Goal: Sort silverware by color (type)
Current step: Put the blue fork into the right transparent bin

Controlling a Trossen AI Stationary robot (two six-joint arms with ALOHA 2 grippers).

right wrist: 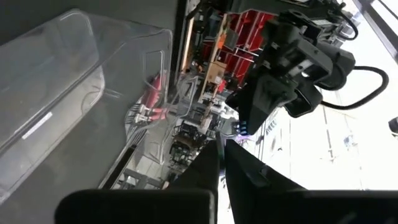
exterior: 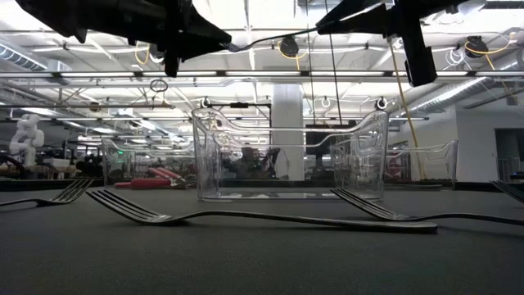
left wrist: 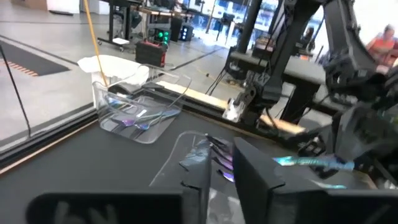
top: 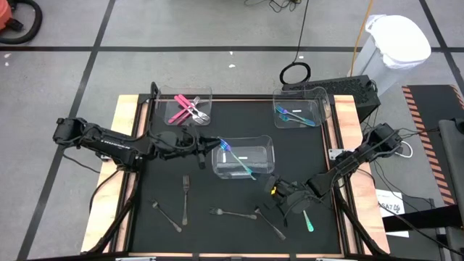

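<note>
Silverware sort, placed from the mat around the centre bin (top: 268,141), whose white label strip shows no legible text. One iridescent teal piece (top: 238,161) slants across it. Pink-handled pieces (top: 185,109) lie in the bin beyond-left, teal pieces (top: 293,116) in the bin beyond-right; four grey forks (top: 185,199) lie on the mat in front. Left gripper (top: 212,143) – fingers slightly apart – is at the bin's left wall. Right gripper (top: 279,201) – fingers together – is front-right, a teal spoon (top: 309,219) beside it. Only the low view shows the forks' arched tines
</note>
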